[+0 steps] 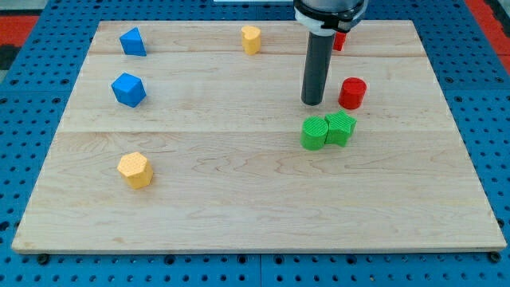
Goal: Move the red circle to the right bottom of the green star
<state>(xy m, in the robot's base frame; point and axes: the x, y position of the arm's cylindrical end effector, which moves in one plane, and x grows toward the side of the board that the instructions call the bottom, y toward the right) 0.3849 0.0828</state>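
The red circle (pixel 351 93) is a short red cylinder at the view's right of centre. My tip (pixel 312 103) stands just to its left, a small gap apart. Two green blocks touch each other just below: one (pixel 314 133) on the left with a rounded outline, and one (pixel 340 127) on the right with a notched outline like a star. The red circle lies above and slightly right of the right green block. My tip is just above the left green block.
A second red block (pixel 340 40) is partly hidden behind the rod at the top. A yellow block (pixel 251 38) sits at top centre, another yellow block (pixel 135 169) at lower left. Two blue blocks (pixel 133 41) (pixel 128 89) lie at upper left.
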